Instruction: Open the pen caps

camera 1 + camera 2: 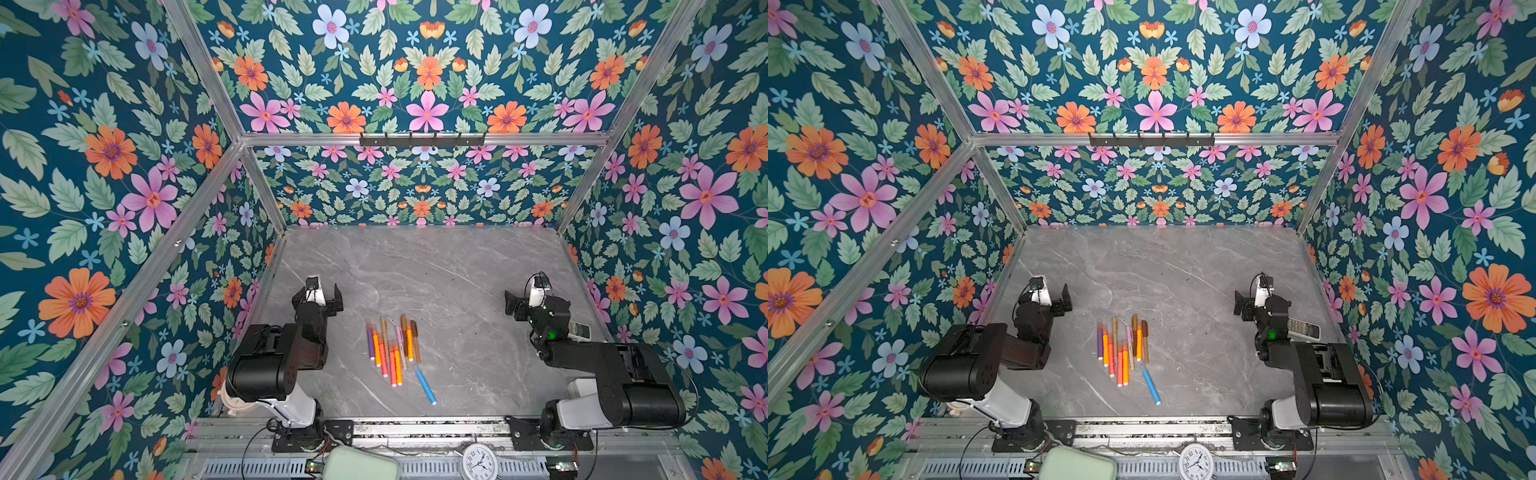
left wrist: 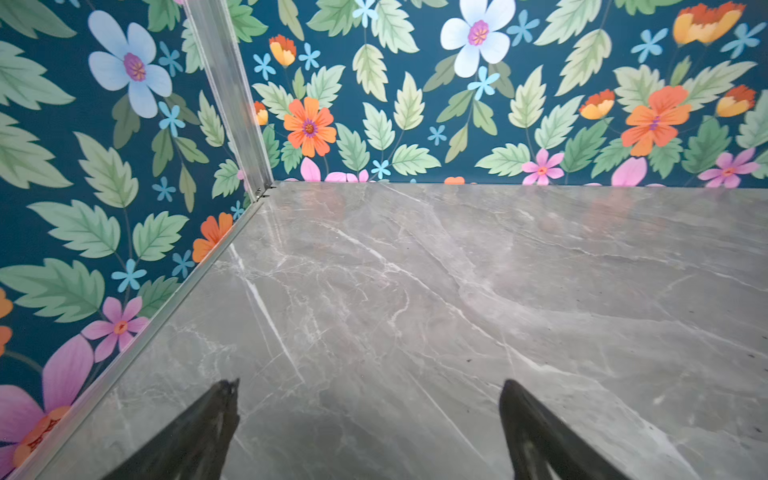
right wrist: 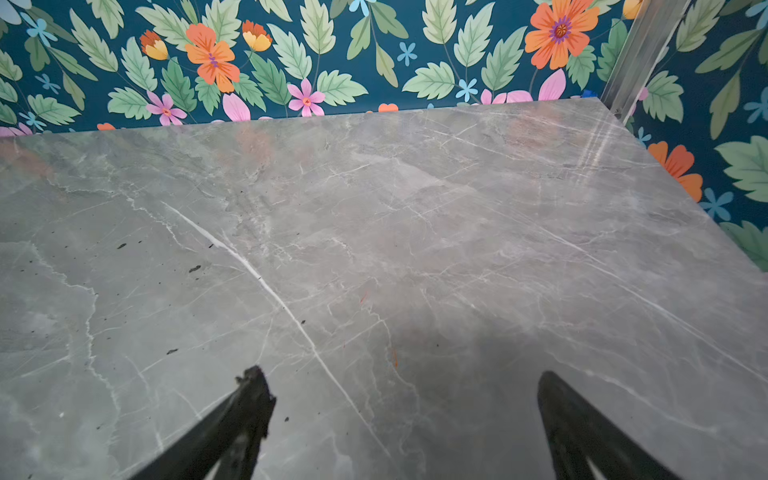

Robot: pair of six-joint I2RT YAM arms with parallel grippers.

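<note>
We hold nothing: our left gripper point(image 2: 370, 388) and right gripper point(image 3: 401, 376) are both spread wide, one on each side of the pens point(image 1: 392, 351).

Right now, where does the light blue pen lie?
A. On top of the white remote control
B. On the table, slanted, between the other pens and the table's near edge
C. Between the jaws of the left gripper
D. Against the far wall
B: in both top views the light blue pen lies slanted on the table, on the near side of the other pens, held by nothing.
</note>
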